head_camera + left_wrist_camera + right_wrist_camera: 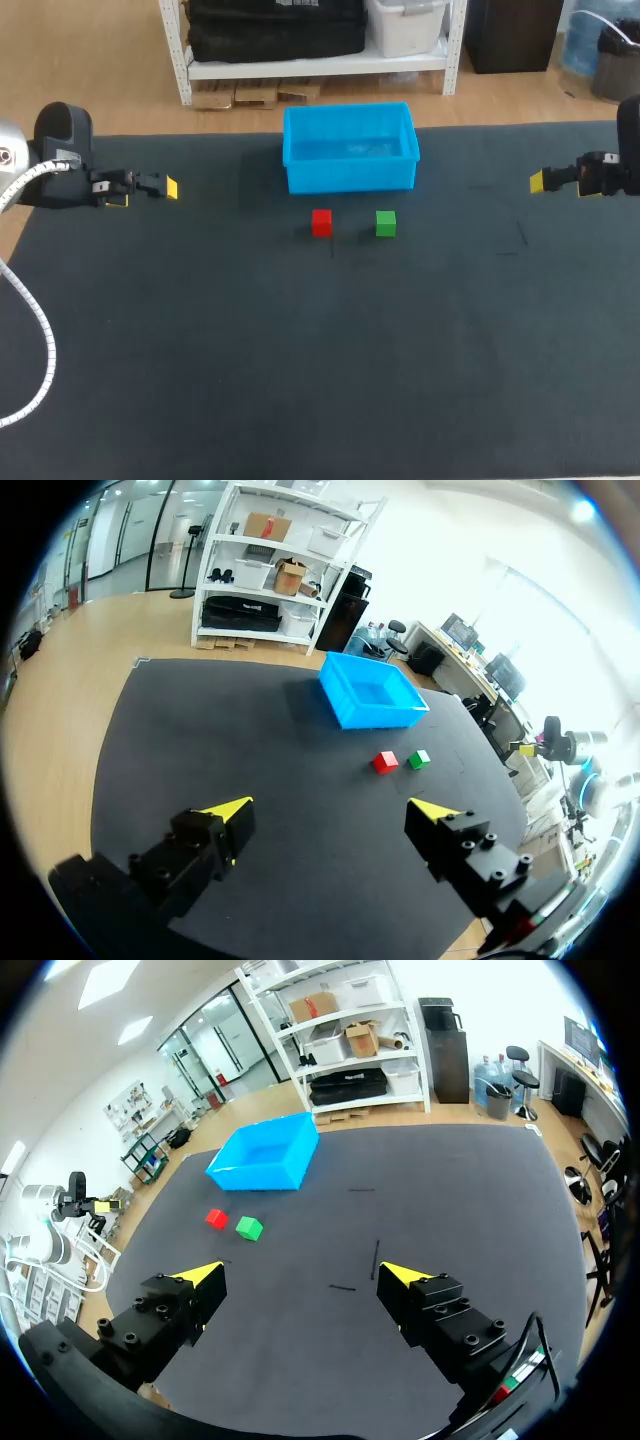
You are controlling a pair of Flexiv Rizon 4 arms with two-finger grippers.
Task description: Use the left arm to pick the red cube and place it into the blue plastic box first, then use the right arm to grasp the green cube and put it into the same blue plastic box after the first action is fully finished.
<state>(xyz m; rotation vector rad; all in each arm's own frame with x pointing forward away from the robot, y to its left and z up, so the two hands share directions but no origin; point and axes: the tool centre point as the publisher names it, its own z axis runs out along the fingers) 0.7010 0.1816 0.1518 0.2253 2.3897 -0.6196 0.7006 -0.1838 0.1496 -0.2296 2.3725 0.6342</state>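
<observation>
Near the box (350, 178), on the surface (300, 350): red cube (321, 222), green cube (386, 223) beside it, not touching, both outside the box. Left fingers (232, 815) spread wide, empty, well left of cubes. Right fingers (205, 1278) likewise, well right.

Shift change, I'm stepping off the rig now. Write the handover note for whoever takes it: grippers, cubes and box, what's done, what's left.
Left gripper: open, empty, at its own side of the table, away from the cubes.
Right gripper: open, empty, at its own side.
Red cube and green cube: side by side on the table, apart, just in front of the blue plastic box; red lies toward the left arm.
Done: nothing; no cube in the box.
Left: left arm boxes red first, then right arm boxes green.
</observation>
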